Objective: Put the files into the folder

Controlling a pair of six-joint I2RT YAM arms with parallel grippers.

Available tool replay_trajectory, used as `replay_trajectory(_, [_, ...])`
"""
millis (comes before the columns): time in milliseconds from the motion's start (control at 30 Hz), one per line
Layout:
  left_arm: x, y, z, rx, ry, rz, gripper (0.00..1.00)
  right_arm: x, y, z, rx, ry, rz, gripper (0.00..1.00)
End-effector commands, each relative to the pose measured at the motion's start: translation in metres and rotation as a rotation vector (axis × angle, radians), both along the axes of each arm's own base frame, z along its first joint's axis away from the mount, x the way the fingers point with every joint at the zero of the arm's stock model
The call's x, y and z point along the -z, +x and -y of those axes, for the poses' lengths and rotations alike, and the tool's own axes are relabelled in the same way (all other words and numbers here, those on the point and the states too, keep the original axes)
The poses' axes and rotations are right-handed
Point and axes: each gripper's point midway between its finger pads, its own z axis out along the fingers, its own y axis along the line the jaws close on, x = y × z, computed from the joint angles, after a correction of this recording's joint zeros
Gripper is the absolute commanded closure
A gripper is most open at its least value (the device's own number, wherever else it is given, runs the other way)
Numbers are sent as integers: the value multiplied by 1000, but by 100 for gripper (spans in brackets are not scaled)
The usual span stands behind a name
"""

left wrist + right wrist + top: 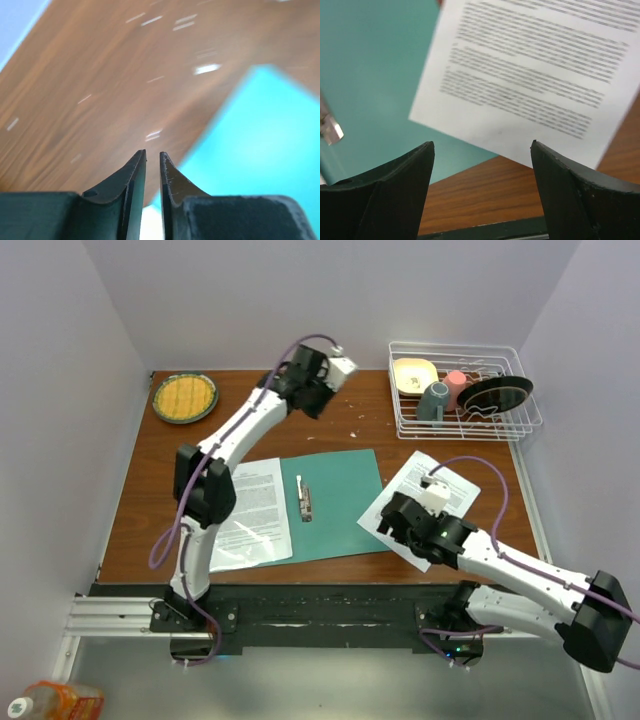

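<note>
Folder (340, 502) open at table (140, 510) front edge; sheet (535, 85) overlaps its right edge. Right gripper (482, 145) spread wide above sheet. Left gripper (152, 155) nearly pressed together, empty, over bare back area.

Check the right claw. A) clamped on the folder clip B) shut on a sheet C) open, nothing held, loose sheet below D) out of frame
C: the right claw shows wide-apart fingers with nothing between them, and the sheet lies beyond them.

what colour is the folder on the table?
The folder is teal-green, and it shows best in the top external view.
</note>
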Motion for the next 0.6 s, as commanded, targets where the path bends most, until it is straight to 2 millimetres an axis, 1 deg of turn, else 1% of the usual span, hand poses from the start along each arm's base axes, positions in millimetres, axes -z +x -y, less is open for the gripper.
replay_trajectory(0, [31, -101, 110, 348, -17, -159, 77, -7, -11, 52, 264, -71, -16, 18])
replay_trajectory(33, [41, -109, 119, 369, -15, -181, 77, -6, -13, 57, 290, -75, -19, 18])
replay_trajectory(67, [51, -121, 133, 391, -15, -203, 77, -6, -14, 60, 317, -70, -17, 18])
replay_trajectory(100, [71, -125, 142, 403, -8, -238, 78, -7, -19, 66, 331, -82, -23, 18])
replay_trajectory(133, [80, -132, 150, 411, -10, -262, 78, -9, -19, 70, 360, -70, -10, 18])
replay_trajectory(167, [86, -135, 155, 416, -10, -274, 78, -9, -21, 73, 373, -67, -5, 18])
replay_trajectory(200, [100, -137, 159, 419, 2, -293, 78, -9, -26, 79, 387, -63, -6, 18])
replay_trajectory(267, [111, -142, 165, 432, 16, -302, 78, -9, -28, 82, 413, -40, 2, 19])
replay_trajectory(333, [122, -145, 166, 435, 30, -314, 78, -7, -32, 87, 432, -33, 3, 19])
replay_trajectory(433, [136, -151, 165, 435, 49, -327, 78, -3, -33, 88, 441, -40, -7, 18])
replay_trajectory(467, [143, -156, 163, 442, 64, -334, 78, -3, -32, 88, 442, -45, -8, 18])
replay_trajectory(533, [149, -156, 157, 434, 95, -323, 78, -1, -32, 89, 445, -61, -17, 18])
replay_trajectory(567, [156, -158, 153, 436, 112, -322, 78, 0, -32, 89, 446, -61, -20, 18])
